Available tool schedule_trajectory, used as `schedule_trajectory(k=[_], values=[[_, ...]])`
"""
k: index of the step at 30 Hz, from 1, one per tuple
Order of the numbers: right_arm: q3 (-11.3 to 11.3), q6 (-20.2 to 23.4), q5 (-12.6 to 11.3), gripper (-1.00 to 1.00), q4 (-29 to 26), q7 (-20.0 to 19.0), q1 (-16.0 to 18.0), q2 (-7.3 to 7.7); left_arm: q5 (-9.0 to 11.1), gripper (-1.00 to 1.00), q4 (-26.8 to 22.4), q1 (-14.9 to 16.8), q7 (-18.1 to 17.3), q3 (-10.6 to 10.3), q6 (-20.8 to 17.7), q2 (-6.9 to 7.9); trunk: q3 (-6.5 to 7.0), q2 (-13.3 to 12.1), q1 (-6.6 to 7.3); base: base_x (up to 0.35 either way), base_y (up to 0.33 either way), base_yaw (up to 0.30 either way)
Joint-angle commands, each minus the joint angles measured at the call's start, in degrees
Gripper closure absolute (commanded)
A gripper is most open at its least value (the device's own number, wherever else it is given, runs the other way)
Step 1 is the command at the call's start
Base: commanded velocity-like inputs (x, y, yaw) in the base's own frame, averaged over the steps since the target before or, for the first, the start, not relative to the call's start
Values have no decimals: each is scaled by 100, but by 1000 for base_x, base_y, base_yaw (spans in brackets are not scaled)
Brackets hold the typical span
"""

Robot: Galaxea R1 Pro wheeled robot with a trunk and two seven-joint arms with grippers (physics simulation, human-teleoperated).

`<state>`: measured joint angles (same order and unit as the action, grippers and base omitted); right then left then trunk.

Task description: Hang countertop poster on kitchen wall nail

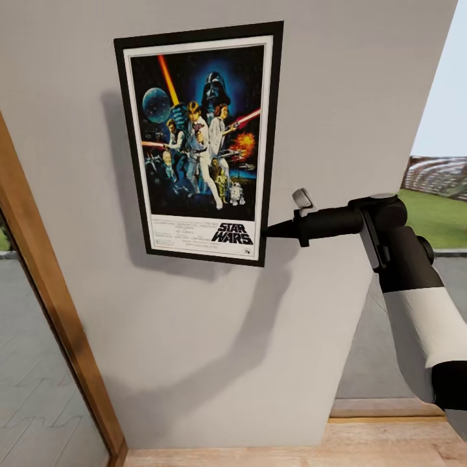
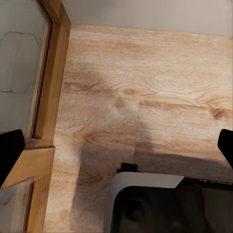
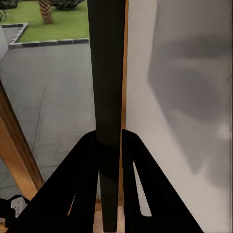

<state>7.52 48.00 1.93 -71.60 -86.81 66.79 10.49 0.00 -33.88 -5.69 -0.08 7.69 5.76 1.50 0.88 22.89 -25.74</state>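
Observation:
The poster (image 1: 201, 146) is upright against the pale grey wall (image 1: 350, 97), slightly tilted, black frame and "STAR WARS" title facing me. My right gripper (image 1: 269, 229) reaches in from the right and is shut on the frame's lower right edge. The right wrist view shows the poster edge-on as a dark strip (image 3: 108, 73) pinched between the black fingers (image 3: 85, 165), gripper (image 3: 110, 136). No wall nail shows; whether one sits behind the poster I cannot tell. The left gripper (image 2: 116, 150) hangs open over the wooden floor, fingertips (image 2: 9, 155) wide apart. The kitchen countertop is out of view.
A wooden door frame (image 1: 45, 292) with glass runs down the left of the wall. To the right the wall ends at an opening onto a lawn (image 1: 434, 214). Wood floor (image 1: 363, 447) lies below. Part of my own base (image 2: 145, 204) shows under the left gripper.

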Motion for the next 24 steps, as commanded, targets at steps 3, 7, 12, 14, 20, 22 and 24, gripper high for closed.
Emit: schedule_trajectory(k=[3, 7, 12, 14, 20, 22, 24], values=[[4, 78, 18, 100, -1, -39, 3, 3, 0, -100, -5, -3, -1, 5, 11, -1, 0, 3, -4, 121, 0, 0], [4, 78, 18, 100, -1, -38, 3, 3, 0, -100, -5, -5, -1, 5, 12, -1, 0, 3, -4, 49, 0, 0], [4, 78, 18, 100, -3, -37, 2, 0, 0, -100, -5, -5, -1, 5, 13, -1, 0, 3, -4, 10, 0, 0], [4, 78, 18, 100, -3, -37, 2, 2, 0, -100, -5, -4, -1, 5, 12, -1, 0, 3, -4, 2, 0, 0], [4, 78, 18, 100, 2, -37, 3, 3, -2, -100, -5, -3, -1, 5, 13, -1, 0, 3, -4, 0, 0, 0], [4, 78, 18, 100, 4, -37, 3, 1, -1, -100, -5, -3, -1, 5, 13, -1, 0, 3, -4, 0, 0, 0], [4, 78, 18, 100, 5, -37, 4, 1, -2, -100, -5, -3, -1, 5, 13, -1, 0, 3, -4, 0, 0, 0]])
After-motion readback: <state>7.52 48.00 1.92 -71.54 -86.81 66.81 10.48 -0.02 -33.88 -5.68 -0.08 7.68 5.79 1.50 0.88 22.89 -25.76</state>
